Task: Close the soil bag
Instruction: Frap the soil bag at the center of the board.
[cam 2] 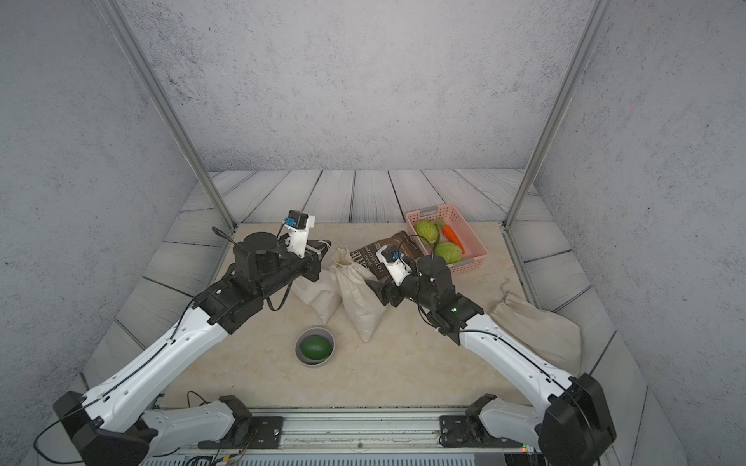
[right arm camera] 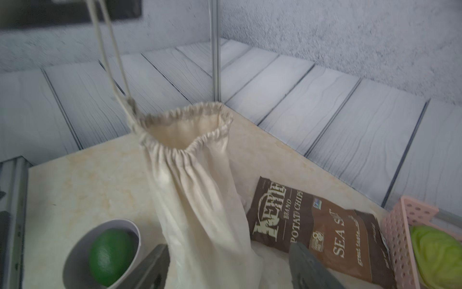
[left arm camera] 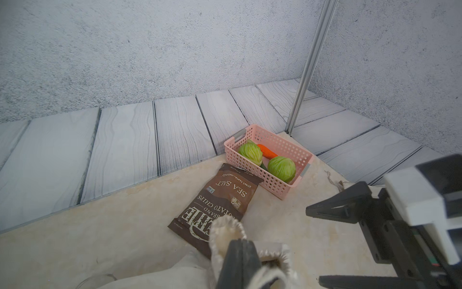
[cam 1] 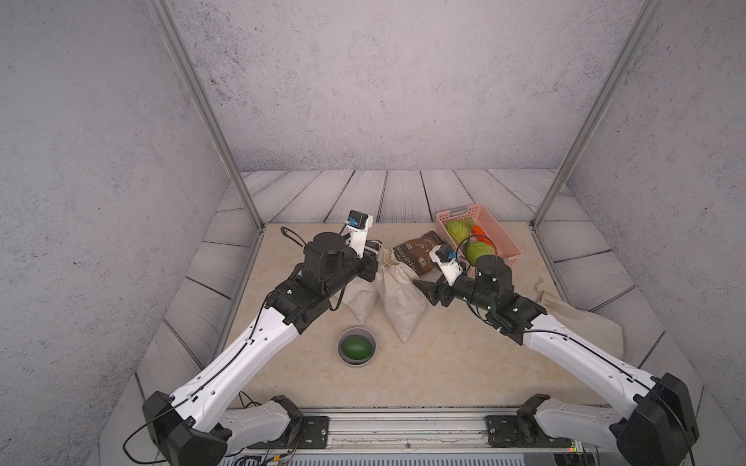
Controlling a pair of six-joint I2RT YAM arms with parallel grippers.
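The soil bag (cam 1: 399, 294) (cam 2: 357, 298) is a cream drawstring sack standing mid-table with its gathered mouth (right arm camera: 190, 127) still wide. Its two cords (right arm camera: 110, 50) run taut up from the mouth to my left gripper (cam 1: 376, 245) (cam 2: 324, 243) (left arm camera: 241, 246), which is shut on the drawstring well above the rim (left arm camera: 225, 225). My right gripper (cam 1: 424, 288) (cam 2: 373, 288) (right arm camera: 230, 265) is open. Its two fingers (right arm camera: 155, 265) point at the sack's right side without pressing it.
A second cream sack (cam 1: 363, 300) lies against the soil bag's left side, and a third (cam 1: 581, 322) lies far right. A brown chips bag (cam 1: 420, 252) and a pink basket (cam 1: 500, 234) of vegetables sit behind. In front stands a grey bowl (cam 1: 356, 329) holding a green fruit (cam 1: 356, 347).
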